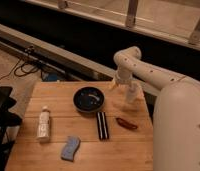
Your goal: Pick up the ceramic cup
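Note:
The ceramic cup [132,94] is a small pale whitish cup near the far right edge of the wooden table [53,95], to the right of the wide dark bowl [89,98]. My gripper [128,86] hangs from the white arm [127,60] and sits right at the cup's top, covering its rim. The cup rests on the table.
A white bottle [43,123] lies at the left. A blue sponge [70,148] lies at the front. A black bar [102,125] and a reddish-brown item [126,123] lie in front of the bowl. A black chair [0,117] stands left of the table.

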`<state>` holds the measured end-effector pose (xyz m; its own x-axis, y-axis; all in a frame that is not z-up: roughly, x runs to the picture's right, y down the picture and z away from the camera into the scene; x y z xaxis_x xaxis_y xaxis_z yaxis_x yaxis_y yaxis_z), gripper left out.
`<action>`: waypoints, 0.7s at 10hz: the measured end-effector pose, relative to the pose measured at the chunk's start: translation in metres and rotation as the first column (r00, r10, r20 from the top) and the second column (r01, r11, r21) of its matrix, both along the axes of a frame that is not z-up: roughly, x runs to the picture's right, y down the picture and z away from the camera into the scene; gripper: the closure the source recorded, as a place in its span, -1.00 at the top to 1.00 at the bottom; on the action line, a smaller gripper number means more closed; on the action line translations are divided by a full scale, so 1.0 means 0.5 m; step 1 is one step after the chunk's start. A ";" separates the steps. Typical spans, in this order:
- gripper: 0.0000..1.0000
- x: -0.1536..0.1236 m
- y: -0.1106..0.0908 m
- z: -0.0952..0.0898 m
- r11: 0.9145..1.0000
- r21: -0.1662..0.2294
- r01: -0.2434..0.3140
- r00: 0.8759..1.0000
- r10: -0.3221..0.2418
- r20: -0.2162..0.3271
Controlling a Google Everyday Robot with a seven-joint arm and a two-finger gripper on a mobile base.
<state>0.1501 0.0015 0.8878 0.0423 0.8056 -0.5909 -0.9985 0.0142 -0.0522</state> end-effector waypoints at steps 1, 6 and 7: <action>0.60 0.006 -0.003 0.012 1.000 -0.006 -0.005 1.000 0.005 -0.005; -0.12 0.025 -0.003 0.008 1.000 0.026 -0.009 0.999 0.010 -0.048; -0.24 0.028 -0.001 0.009 1.000 0.025 -0.014 0.998 0.015 -0.059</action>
